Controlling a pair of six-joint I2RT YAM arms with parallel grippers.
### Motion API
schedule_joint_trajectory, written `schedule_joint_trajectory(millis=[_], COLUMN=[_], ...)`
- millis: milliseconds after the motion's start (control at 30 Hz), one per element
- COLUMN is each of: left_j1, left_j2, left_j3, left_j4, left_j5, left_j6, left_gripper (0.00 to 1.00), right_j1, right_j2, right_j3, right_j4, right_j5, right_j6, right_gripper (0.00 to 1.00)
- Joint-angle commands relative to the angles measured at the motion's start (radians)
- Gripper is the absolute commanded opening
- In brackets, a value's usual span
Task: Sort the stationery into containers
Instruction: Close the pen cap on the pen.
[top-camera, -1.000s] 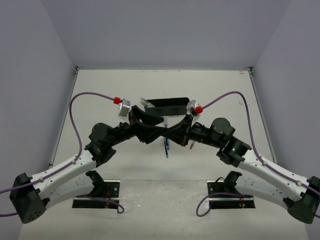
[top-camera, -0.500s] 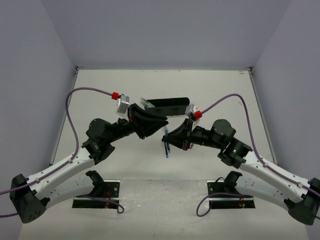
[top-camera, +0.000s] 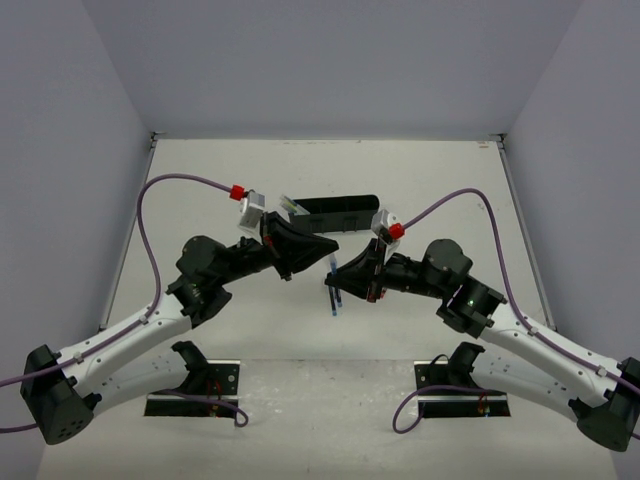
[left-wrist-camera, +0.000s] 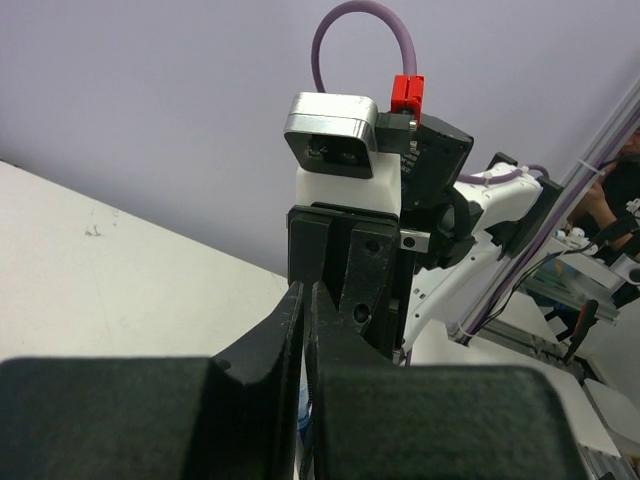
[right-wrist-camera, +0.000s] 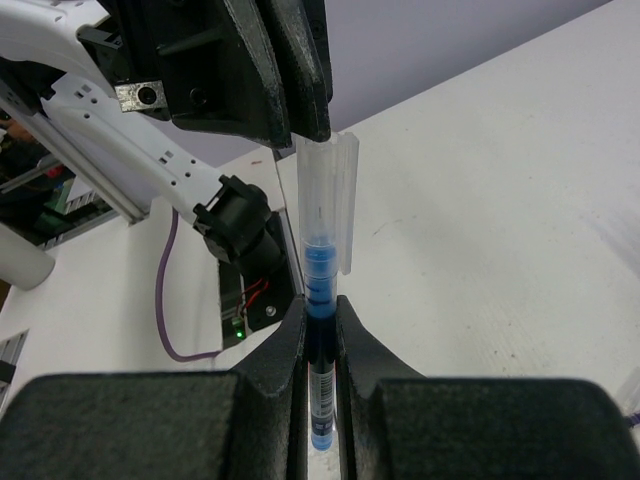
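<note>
On the near side of the black tray (top-camera: 338, 206), above the counter (top-camera: 450, 185), the right jaws pinch the blue pen (right-wrist-camera: 320, 275) by its barrel while the left jaws are shut, empty, just above its clear cap (right-wrist-camera: 322, 180), probably to pull or seat it before sorting

The pen (right-wrist-camera: 320, 262) is looking like smooth plastic; its cap (right-wrist-camera: 330, 185) is showing clear and a little shiny, with blue showing through; the right gripper (right-wrist-camera: 320, 335) on the pen is looking black, hard and matt; the table (right-wrist-camera: 500, 200) under the pen is looking white, dull and faintly speckled; the cable (right-wrist-camera: 168, 300) left of the pen is shining smooth purple.
</note>
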Motion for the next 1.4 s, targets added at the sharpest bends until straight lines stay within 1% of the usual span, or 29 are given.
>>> schedule_joint_trajectory(millis=[0,133,467,700,800,1067,1167,1267,1367], left_j1=[-0.003,-0.003,-0.008,-0.031,-0.039,-0.059,-0.059,-0.059,-0.059], left_j2=[0.012,0.022,0.033,0.049,0.055,0.057,0.037,-0.001,-0.019], left_j3=[-0.022,-0.029,-0.075,-0.123,-0.157,-0.2,-0.179,-0.132,-0.076], left_j4=[0.035,0.033,0.044,0.058,0.087,0.098,0.048,-0.071,-0.122], left_j5=[0.047,0.049,0.04,0.029,0.019,-0.037,-0.104,-0.171,-0.21], left_j6=[0.0,0.0,-0.018,-0.039,-0.057,-0.099,-0.099,-0.062,-0.036], left_gripper=[0.04,0.0,0.0,0.0,0.0,0.0,0.0,0.0,0.07], right_j1=[-0.002,-0.001,-0.002,-0.002,-0.002,-0.002,-0.001,-0.002,0.0], right_j2=[-0.016,-0.013,-0.018,-0.019,-0.02,-0.029,-0.015,-0.004,-0.004], right_j3=[0.048,0.078,0.12,0.176,0.202,0.213,0.202,0.176,0.15], right_j4=[0.012,-0.001,-0.004,-0.019,-0.026,0.04,0.029,0.014,0.007], right_j5=[0.009,0.007,0.024,0.063,0.104,0.151,0.116,0.078,0.063], right_j6=[-0.015,-0.015,-0.015,-0.021,-0.024,-0.014,-0.023,-0.028,-0.03], right_gripper=[0.0,0.0,0.0,0.0,0.0,0.0,0.0,0.0,0.0])
